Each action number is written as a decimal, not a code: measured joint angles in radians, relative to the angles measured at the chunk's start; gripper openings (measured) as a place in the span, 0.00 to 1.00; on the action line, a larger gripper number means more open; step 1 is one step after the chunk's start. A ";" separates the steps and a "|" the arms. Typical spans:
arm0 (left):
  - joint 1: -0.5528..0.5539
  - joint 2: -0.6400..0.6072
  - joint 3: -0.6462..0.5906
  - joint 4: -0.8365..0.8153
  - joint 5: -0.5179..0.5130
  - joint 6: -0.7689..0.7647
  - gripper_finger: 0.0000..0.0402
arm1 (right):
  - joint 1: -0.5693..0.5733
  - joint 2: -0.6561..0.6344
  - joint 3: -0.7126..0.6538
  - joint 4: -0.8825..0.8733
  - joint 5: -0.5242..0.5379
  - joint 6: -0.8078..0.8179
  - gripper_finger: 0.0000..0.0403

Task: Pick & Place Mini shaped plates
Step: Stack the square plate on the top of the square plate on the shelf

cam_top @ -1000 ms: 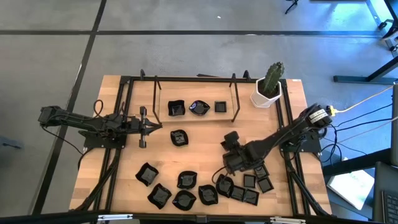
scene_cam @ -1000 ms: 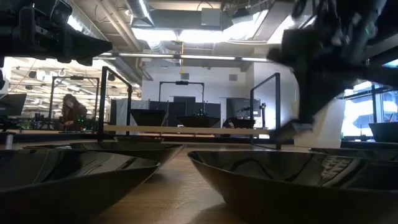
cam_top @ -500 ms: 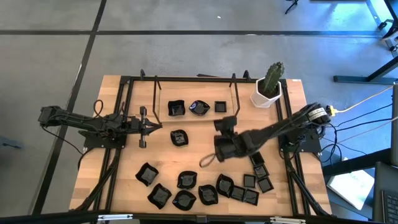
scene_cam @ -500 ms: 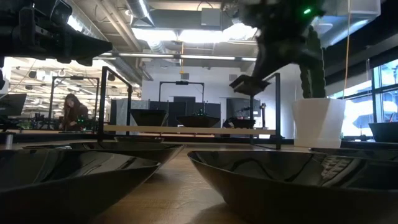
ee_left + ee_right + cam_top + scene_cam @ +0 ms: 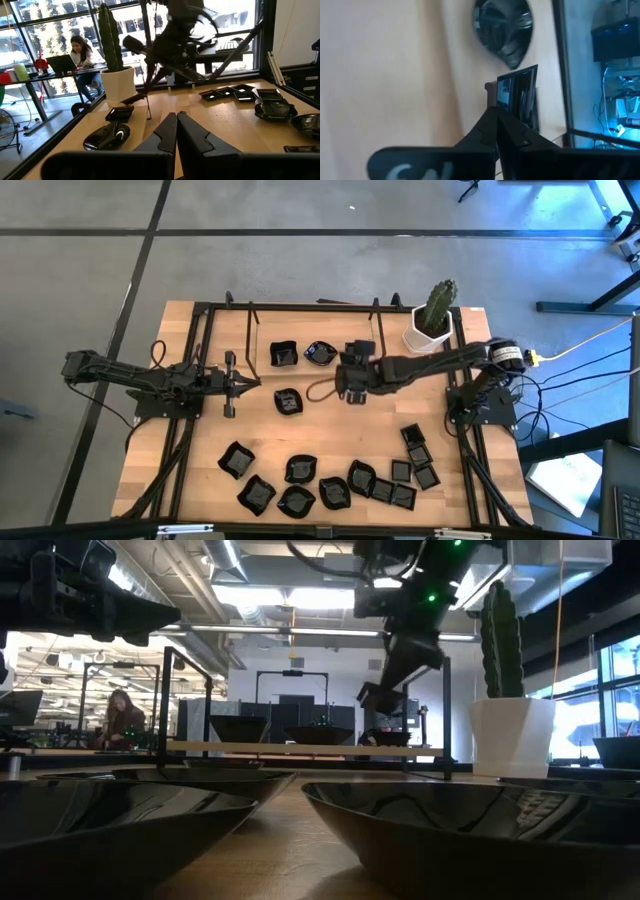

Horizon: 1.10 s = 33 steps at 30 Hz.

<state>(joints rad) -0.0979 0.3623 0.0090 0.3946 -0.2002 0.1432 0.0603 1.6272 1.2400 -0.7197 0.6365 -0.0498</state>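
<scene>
Right gripper [image 5: 349,383] is out over the far-centre worktop [image 5: 200,470], jaws pinched on a small square plate [image 5: 516,100] by its edge. It hangs just near of the row of three mini plates [image 5: 283,354] inside the far frame [image 5: 377,325].

My read: this is the carry-to-place step.
- Lower before releasing; a glossy dish will likely skid or flip.
- Aim for the square plate in the row, not on top of the rounded plate [image 5: 503,27].
- Keep clear of the frame posts.

Left gripper [image 5: 247,383] is parked at left, jaws pressed together, empty. The remaining plates [image 5: 330,490] are clustered along the near edge.
</scene>
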 joint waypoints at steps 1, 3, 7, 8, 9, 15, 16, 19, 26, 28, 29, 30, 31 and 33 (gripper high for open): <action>0.000 0.000 0.000 -0.001 0.000 0.000 0.01 | -0.012 0.000 0.000 0.014 0.000 -0.013 0.00; 0.000 0.000 0.000 -0.002 0.000 0.000 0.01 | -0.034 0.000 0.001 0.032 -0.001 -0.033 0.00; 0.000 0.000 0.000 -0.002 0.000 0.000 0.01 | -0.072 0.000 0.001 0.042 -0.002 -0.038 0.00; 0.000 0.000 0.000 -0.002 0.000 0.000 0.02 | -0.081 0.000 0.001 0.041 -0.002 -0.038 0.00; 0.000 0.000 0.000 -0.003 0.000 0.000 0.02 | -0.089 0.001 0.001 0.040 -0.002 -0.041 0.00; 0.000 0.000 0.000 -0.003 0.000 0.000 0.01 | -0.134 0.003 -0.008 0.030 -0.002 -0.042 0.00; 0.000 0.000 0.000 -0.003 0.000 0.000 0.01 | -0.139 0.003 -0.010 0.030 -0.004 -0.049 0.00; 0.000 0.000 0.000 -0.003 0.000 0.000 0.01 | -0.149 0.003 -0.018 0.028 -0.011 -0.060 0.00; 0.000 0.000 0.000 -0.003 0.000 0.000 0.02 | -0.163 0.004 -0.019 0.018 -0.024 -0.061 0.00; 0.000 0.000 0.000 -0.004 0.000 -0.001 0.02 | -0.172 0.004 -0.019 0.019 -0.064 -0.063 0.00; 0.000 0.000 0.000 -0.004 0.000 -0.001 0.01 | -0.177 0.004 -0.019 0.019 -0.082 -0.063 0.00; 0.000 0.000 0.000 -0.004 0.000 0.000 0.01 | -0.181 0.004 -0.019 0.019 -0.090 -0.063 0.00; 0.000 0.000 0.000 -0.005 0.000 -0.001 0.01 | -0.184 0.004 -0.019 0.019 -0.089 -0.064 0.00; 0.000 0.000 0.000 -0.005 0.000 -0.001 0.01 | -0.190 0.004 -0.019 0.019 -0.083 -0.068 0.00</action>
<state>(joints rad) -0.0982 0.3625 0.0090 0.3894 -0.2001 0.1421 -0.1295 1.6314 1.2209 -0.7006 0.5533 -0.1173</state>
